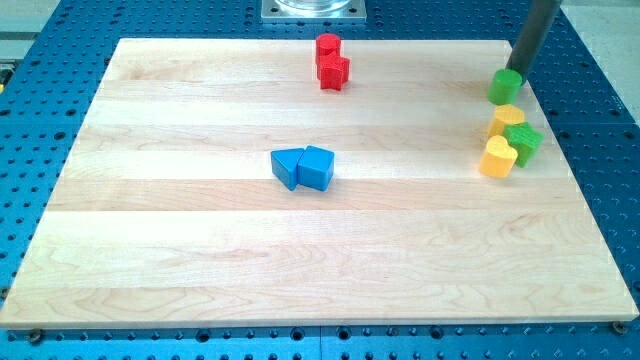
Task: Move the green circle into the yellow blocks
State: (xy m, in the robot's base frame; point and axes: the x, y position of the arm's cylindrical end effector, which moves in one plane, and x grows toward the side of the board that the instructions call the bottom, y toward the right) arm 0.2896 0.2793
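Observation:
The green circle (506, 85) sits near the board's right edge, toward the view's top. My tip (517, 72) touches its upper right side; the dark rod rises from there to the view's top. Just below the circle lie two yellow blocks, one (506, 119) upper and one (497, 157) lower, with a green star-like block (523, 142) between them on the right. The green circle stands a short gap above the upper yellow block.
Two red blocks (331, 61) lie together at the view's top centre. A blue triangle (288, 167) and a blue block (317, 167) touch near the board's middle. The wooden board (200, 250) lies on a blue perforated table.

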